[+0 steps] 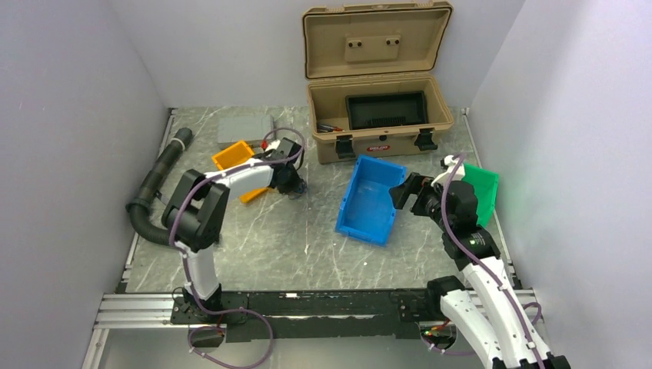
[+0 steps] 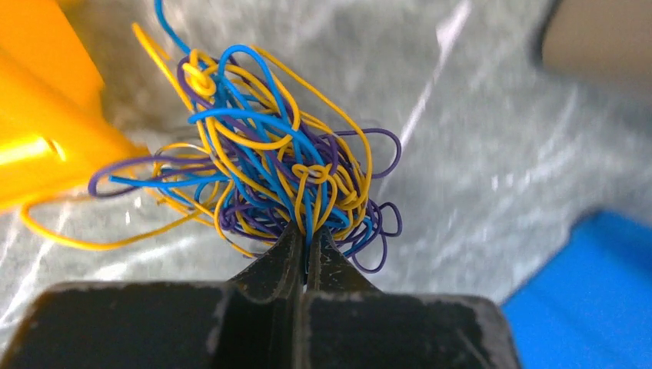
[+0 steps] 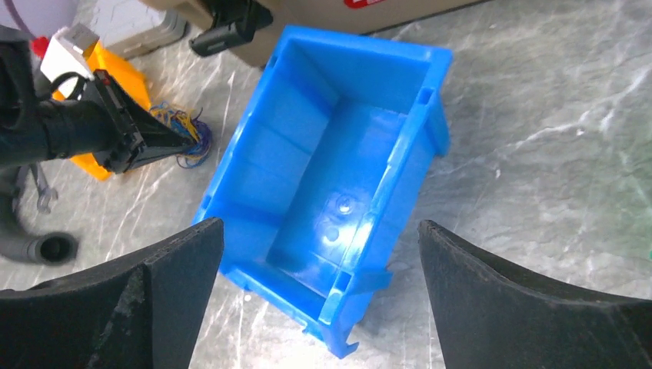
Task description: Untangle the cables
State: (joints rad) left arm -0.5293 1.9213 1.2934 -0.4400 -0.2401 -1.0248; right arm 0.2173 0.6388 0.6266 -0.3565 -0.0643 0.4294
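Observation:
The cables [image 2: 261, 154] are a knotted clump of thin blue, orange-yellow and purple wires lying on the marble tabletop beside the orange bin [image 2: 38, 115]. My left gripper [image 2: 307, 231] is shut on a few strands at the clump's near edge, with a blue wire pinched between the jaws. From the right wrist view the same clump [image 3: 184, 131] shows at the tip of the left gripper [image 3: 192, 142]. In the top view the left gripper [image 1: 296, 184] reaches down just right of the orange bin [image 1: 234, 157]. My right gripper [image 3: 321, 223] hangs wide open above the blue bin [image 3: 338, 154], holding nothing.
The blue bin [image 1: 369, 200] lies tilted mid-table with nothing in it. A tan toolbox [image 1: 377, 115] stands open at the back. A green bin [image 1: 480, 188] sits at the right, a black corrugated hose [image 1: 154, 184] at the left, a grey box [image 1: 244, 129] behind the orange bin.

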